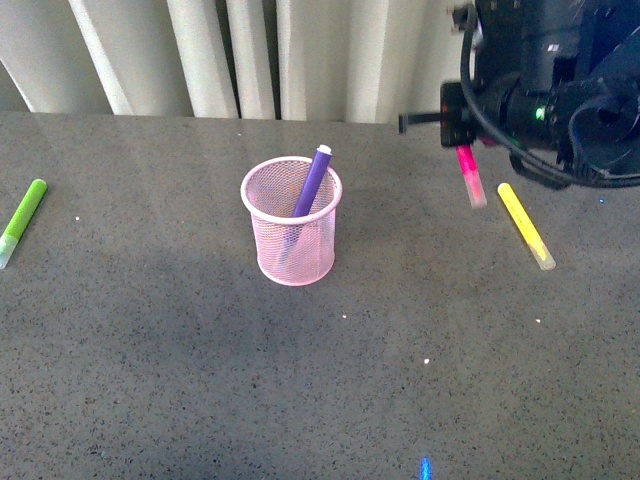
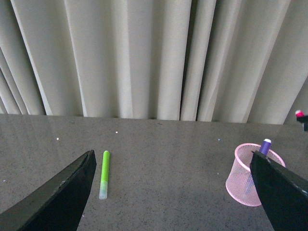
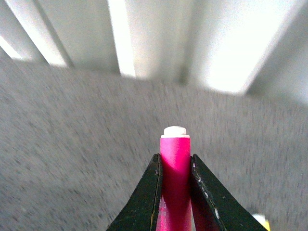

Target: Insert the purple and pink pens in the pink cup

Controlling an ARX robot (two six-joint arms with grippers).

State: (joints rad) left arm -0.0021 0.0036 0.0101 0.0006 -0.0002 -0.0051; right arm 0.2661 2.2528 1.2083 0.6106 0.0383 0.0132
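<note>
Two black jaws of the right gripper [image 3: 175, 166] pinch the smooth hot-pink pen [image 3: 175, 147] by its barrel, its white end plug showing between them. The pen hangs above the speckled grey table [image 1: 200, 380], near a yellow marker [image 1: 525, 225]. The left gripper [image 2: 172, 159] is spread wide and holds nothing. The purple pen [image 1: 311, 185] leans inside the cylindrical pink wire-mesh cup [image 1: 290, 255]. A lime-green marker [image 1: 22, 218] lies far left.

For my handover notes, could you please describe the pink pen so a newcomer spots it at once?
From the central pink cup, look right to the right gripper. The pink pen hangs from its fingers, off the table; the yellow marker beside it lies flat.
</note>
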